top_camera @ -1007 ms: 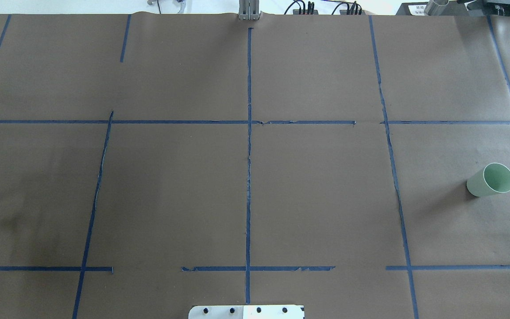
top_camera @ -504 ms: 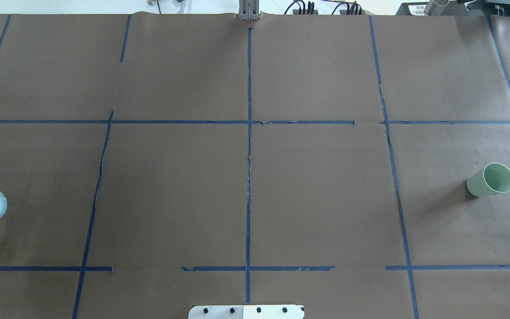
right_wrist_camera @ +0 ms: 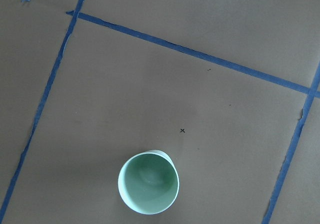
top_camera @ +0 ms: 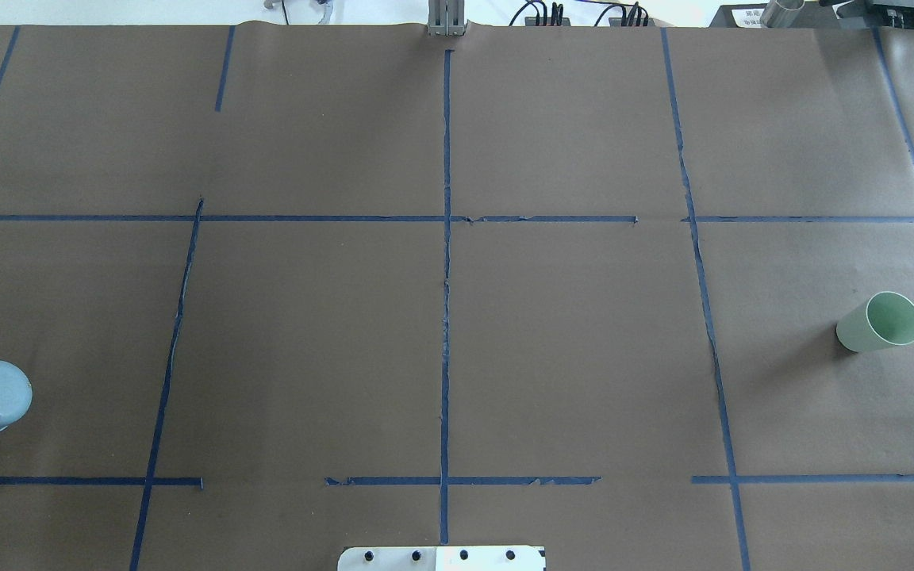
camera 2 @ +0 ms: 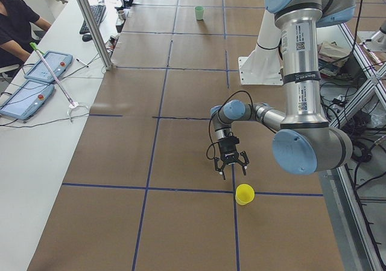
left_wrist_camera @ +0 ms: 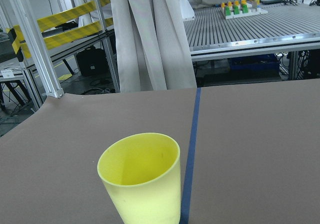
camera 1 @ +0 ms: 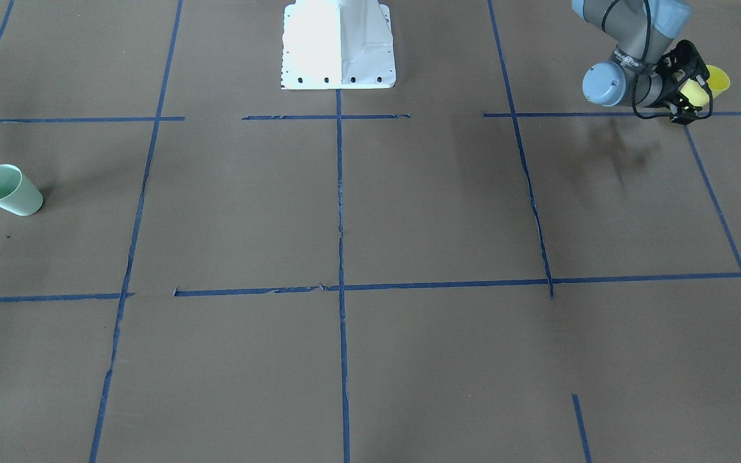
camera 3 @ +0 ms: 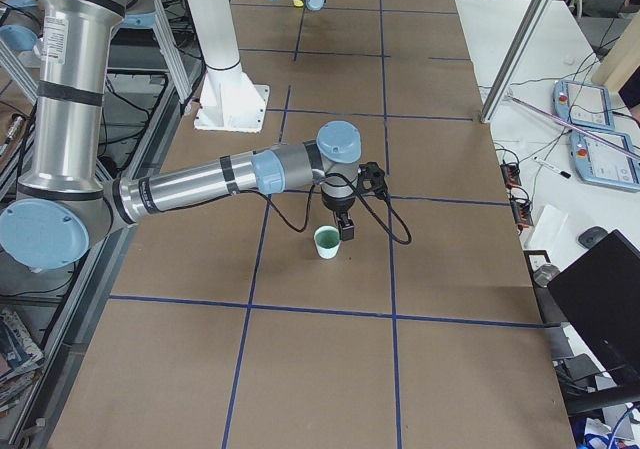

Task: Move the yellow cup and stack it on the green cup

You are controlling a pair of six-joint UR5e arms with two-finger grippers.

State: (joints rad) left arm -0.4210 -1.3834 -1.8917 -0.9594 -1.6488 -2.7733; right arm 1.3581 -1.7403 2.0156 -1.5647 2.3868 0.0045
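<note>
The yellow cup (left_wrist_camera: 142, 184) stands upright on the brown table (top_camera: 584, 357), mouth up, just in front of the left gripper (camera 2: 231, 169) and free of it. The fingers of this gripper are spread wide and hold nothing. The cup is a little ahead of their tips, not between them. From the left wrist camera the cup sits low and somewhat to the left of the middle. A blue tape line (left_wrist_camera: 191, 134) runs away from the gripper along the table, close at the cup's side. Whether the cup's foot touches the tape, I cannot tell. Behind the gripper, the left arm (camera 2: 301, 72) reaches in over the table.

Much farther, at the opposite end of the table, the green cup (right_wrist_camera: 148, 182) also stands upright. It is well apart from the left gripper and from the yellow cup. The right gripper (camera 3: 345, 231) hangs over it, and the right wrist camera looks down into its mouth. This gripper shows only in the side view, so I cannot tell if its fingers are apart or together.
</note>
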